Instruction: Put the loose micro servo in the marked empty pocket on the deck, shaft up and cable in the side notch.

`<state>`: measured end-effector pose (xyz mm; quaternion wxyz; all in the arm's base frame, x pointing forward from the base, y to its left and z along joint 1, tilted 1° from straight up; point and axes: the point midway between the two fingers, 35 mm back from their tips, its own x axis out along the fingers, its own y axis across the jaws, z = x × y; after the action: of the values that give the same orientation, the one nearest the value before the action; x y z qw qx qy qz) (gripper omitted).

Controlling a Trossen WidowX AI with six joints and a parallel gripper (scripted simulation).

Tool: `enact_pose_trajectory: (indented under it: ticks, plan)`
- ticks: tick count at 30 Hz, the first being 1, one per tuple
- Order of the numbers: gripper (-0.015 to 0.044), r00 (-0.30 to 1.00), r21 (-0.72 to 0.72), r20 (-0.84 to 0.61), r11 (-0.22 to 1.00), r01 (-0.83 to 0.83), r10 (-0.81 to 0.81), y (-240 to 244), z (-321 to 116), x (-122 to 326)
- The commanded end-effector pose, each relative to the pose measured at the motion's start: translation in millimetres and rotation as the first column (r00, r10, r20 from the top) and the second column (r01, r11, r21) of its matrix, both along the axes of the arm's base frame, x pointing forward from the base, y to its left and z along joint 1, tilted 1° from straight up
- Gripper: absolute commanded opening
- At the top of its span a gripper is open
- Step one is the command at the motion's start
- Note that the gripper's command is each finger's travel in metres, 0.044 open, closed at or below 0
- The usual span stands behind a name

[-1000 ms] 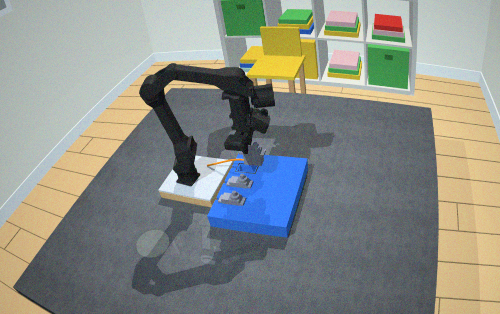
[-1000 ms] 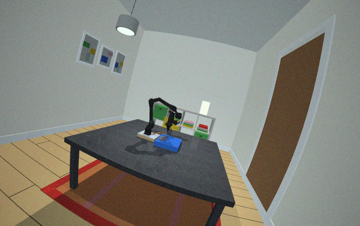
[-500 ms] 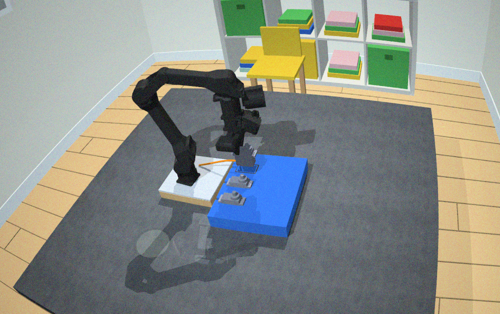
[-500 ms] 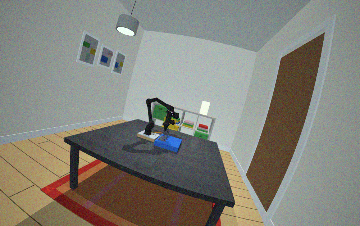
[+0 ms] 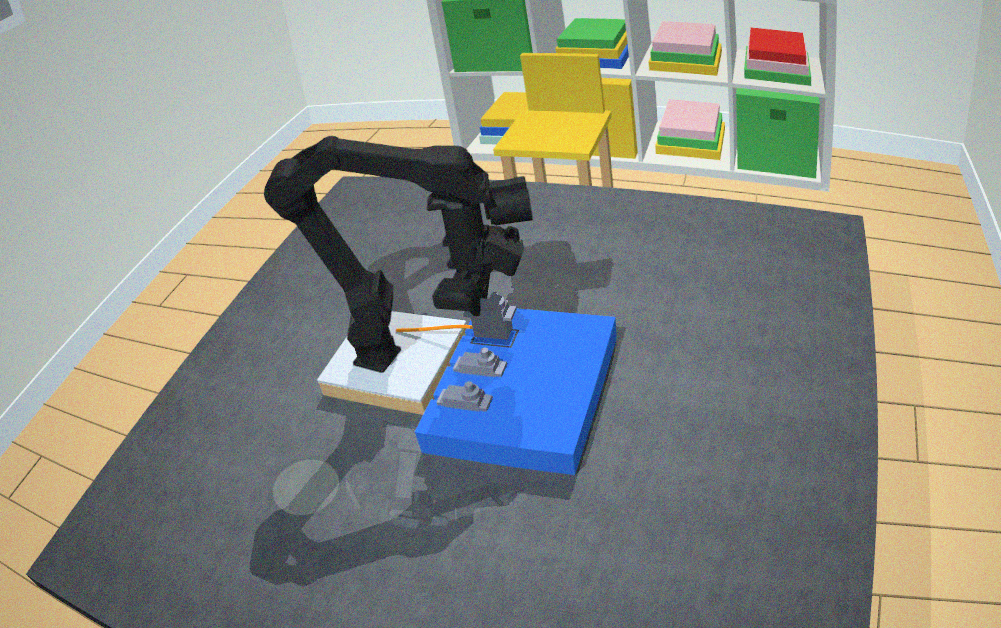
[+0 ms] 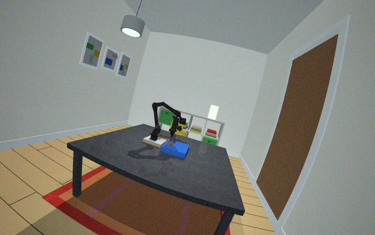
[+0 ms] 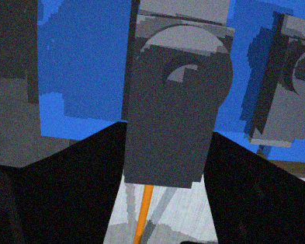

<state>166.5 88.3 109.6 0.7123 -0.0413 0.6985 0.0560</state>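
So the gripper (image 5: 483,304) (image 6: 172,135) (image 7: 165,137) is pinching the loose micro servo (image 5: 492,321) (image 6: 172,139) (image 7: 172,124), shaft side up, right at the marked pocket (image 5: 497,344) on the blue deck (image 5: 550,382) (image 6: 174,149) (image 7: 87,78). Can't tell if it's dipped in or just above, tbh: its body hides most of the opening, and I can't make out the notch. The orange cable (image 5: 432,328) (image 6: 163,138) (image 7: 143,214) runs out over the white-topped block (image 5: 410,371) (image 6: 151,140) (image 7: 176,217), cut off at the wrist view's bottom edge. That view also crops the neighbouring seated servo (image 5: 480,362) (image 7: 281,89). Exterior's too tiny for servo details.
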Motion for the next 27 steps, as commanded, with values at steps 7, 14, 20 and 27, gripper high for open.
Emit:
enact_pose_trajectory:
  ticks: [7,14,20,27]
  plan:
    - [0.0,1.0,-0.002,0.003,1.0,0.005,-0.005,0.0,-3.4,0.8]
    - [0.0,1.0,-0.002,0.003,1.0,0.005,-0.005,0.1,-10.4,1.0]
    - [0.0,1.0,-0.002,0.003,1.0,0.005,-0.005,0.2,-16.4,1.1]
    - [0.0,1.0,-0.002,0.003,1.0,0.005,-0.005,0.4,-23.4,1.2]
